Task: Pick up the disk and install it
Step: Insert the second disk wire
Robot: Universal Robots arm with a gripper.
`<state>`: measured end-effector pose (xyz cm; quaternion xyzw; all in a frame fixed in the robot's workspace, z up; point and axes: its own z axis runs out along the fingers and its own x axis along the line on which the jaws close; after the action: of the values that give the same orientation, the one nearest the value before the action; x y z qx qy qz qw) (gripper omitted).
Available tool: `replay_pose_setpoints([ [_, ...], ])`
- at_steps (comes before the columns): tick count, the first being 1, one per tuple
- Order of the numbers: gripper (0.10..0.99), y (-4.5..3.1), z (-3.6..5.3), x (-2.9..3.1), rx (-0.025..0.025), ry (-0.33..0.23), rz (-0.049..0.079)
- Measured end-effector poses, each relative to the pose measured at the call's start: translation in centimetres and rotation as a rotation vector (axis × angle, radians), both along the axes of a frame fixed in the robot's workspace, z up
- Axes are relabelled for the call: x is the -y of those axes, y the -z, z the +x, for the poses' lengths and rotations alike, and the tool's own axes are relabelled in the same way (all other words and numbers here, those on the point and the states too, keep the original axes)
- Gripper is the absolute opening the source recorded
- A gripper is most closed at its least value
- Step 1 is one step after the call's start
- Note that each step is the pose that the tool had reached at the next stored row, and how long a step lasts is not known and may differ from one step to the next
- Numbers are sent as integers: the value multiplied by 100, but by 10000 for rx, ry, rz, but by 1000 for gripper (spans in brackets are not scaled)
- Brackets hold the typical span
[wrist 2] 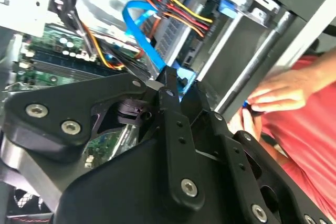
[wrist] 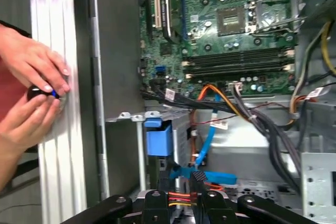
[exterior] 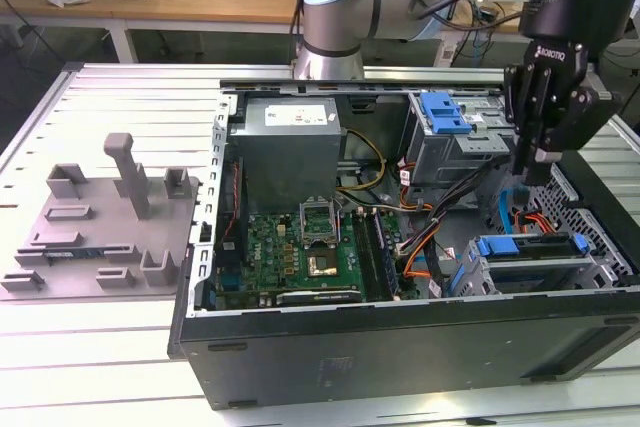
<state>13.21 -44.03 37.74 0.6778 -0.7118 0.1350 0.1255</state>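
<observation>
Grey fixture: on the slatted table at the exterior view's left, right next to the case; bare table on its other sides
Computer case: lid off, interior open from above; its left wall stands just beside the fixture's right edge
Grey metal box: upright at the far left of the interior, above the motherboard
Motherboard zone: low and flat, the widest open room inside the case
Upper drive cage: far right of centre, with a blue latch on top
Gripper: hangs over the right end of the case, just right of the upper cage; fingers part open with nothing between them, also in the first wrist view and second wrist view
Disk: seated in the bay at the near right corner, blue bracket along its top edge, below the gripper and apart from it
Blue cable: loops through the gap under the fingertips
Person's hands: outside the case wall, on the table, around a small dark object
</observation>
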Motion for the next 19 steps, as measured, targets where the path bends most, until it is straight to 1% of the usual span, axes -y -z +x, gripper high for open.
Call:
replay_pose_setpoints([
  [1,302,1,0,0,24,52,-116],
  [3,302,8,-2,0,61,187,-264],
  [5,302,21,-2,0,74,390,-310],
  [9,302,47,-2,0,101,805,-344],
  [11,302,61,-3,0,122,998,-403],
  [12,302,65,-3,0,133,1024,-457],
  [13,302,67,-2,0,146,1035,-564],
  [14,302,71,-2,0,161,1042,-698],
  [15,302,74,-2,0,169,1051,-755],
  [16,302,82,-2,-1,173,1066,-795],
  [17,302,102,-2,-6,173,1083,-804],
  [19,302,162,-3,-28,172,1108,-810],
])
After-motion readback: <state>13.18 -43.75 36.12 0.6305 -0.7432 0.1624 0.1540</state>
